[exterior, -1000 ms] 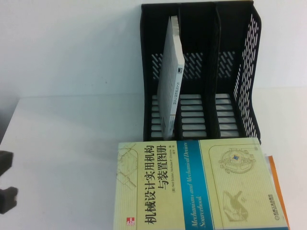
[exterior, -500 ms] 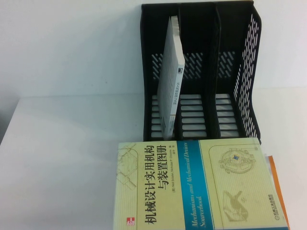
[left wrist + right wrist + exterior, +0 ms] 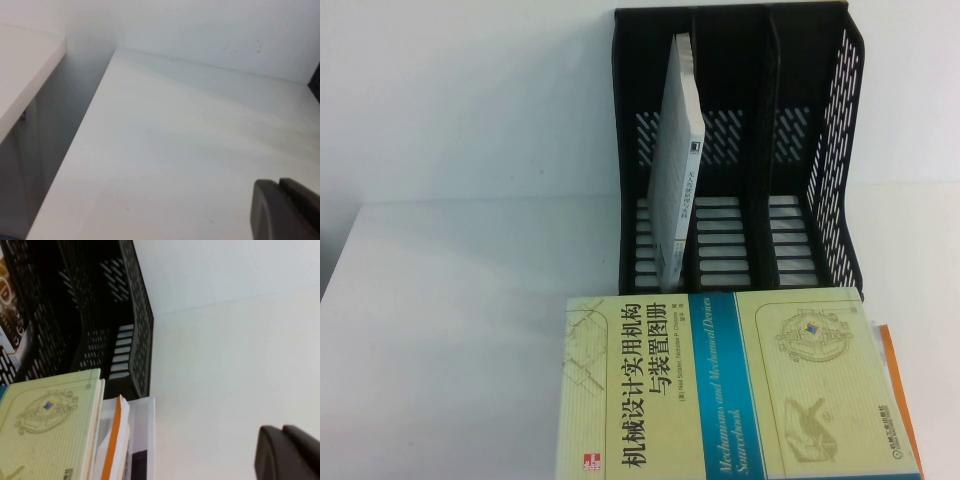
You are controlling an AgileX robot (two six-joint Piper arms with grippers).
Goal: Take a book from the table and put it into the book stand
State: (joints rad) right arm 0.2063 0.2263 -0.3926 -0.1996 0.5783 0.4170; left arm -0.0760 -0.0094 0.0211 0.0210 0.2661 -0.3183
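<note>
- The left gripper (image 3: pixel 287 210) shows only in its own wrist view, as a dark tip over bare white table (image 3: pixel 175 150); whether its fingers are apart or together cannot be told.
- The right gripper (image 3: pixel 290 452) likewise shows only as a dark tip over the table, near the stack of books; its opening cannot be told either.
- In the high view, at 6 o'clock lies the pale yellow-green book (image 3: pixel 740 385) with a blue band, flat on top of the orange-edged book (image 3: pixel 900 400).
- Just beyond, toward 12 o'clock, stands the book stand (image 3: pixel 800 150).
- The book (image 3: pixel 678 170) stands in the stand's leftmost slot, leaning.
</note>
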